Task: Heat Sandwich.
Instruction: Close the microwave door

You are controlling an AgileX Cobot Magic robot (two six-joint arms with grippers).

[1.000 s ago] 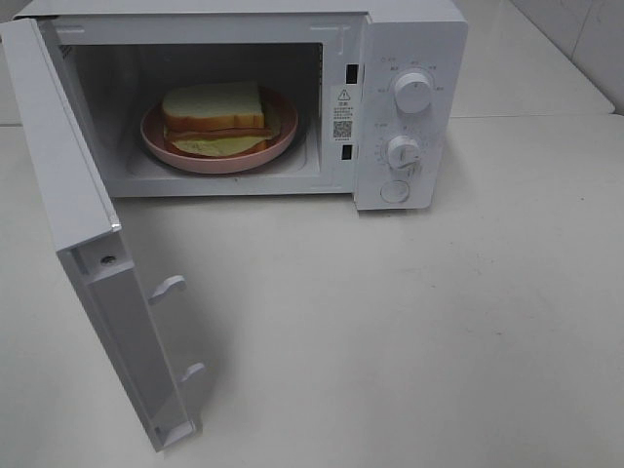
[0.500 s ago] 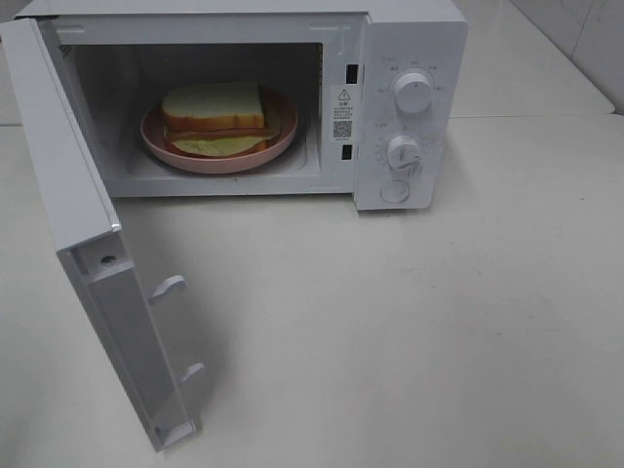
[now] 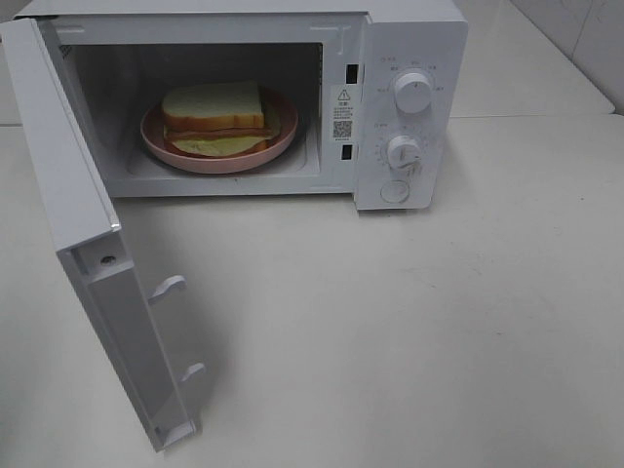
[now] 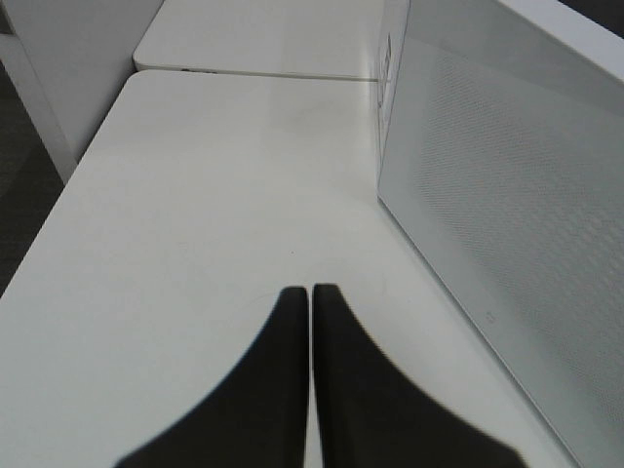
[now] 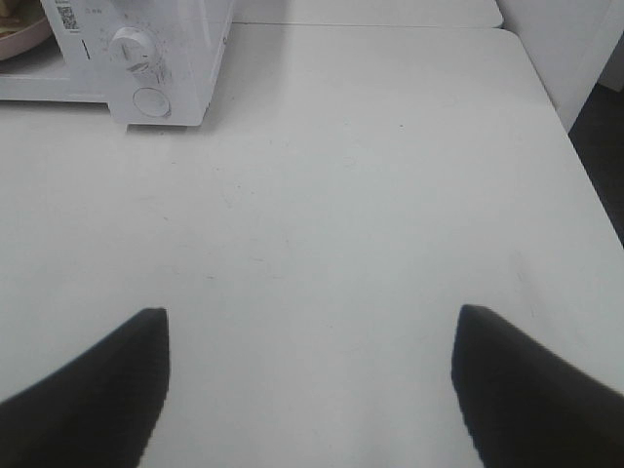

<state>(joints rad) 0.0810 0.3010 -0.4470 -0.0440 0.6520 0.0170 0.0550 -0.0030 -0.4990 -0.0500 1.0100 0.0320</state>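
Surface: white table [image 3: 439,322], bare under both pincers.
Left pincer [image 4: 310,289]: fingers pressed together, gripping nothing, low over the table.
Right pincer [image 5: 312,312]: fingers spread wide, nothing between them.
Door [image 4: 507,195]: swung wide; its dotted outer face stands just beside the left pincer and does not touch it.
Microwave [image 3: 409,39]: well ahead of the right pincer, cavity uncovered.
Sandwich [image 3: 214,109]: on the pink plate [image 3: 161,144] inside the cavity, on the far side of the door from the left pincer and well apart from both pincers.
Step (judged): loading looks done; closing the door comes due.
Next move (judged): bring the closed left pincer against the door's outer face and push it round until it latches. After that the right pincer has to reach the knobs [image 3: 413,93] far ahead of it.
Writing: sticker [image 3: 342,112] on the cavity frame carries a warning triangle, small print and a QR code. The print there and around the knobs is too small to read. No brand name visible.
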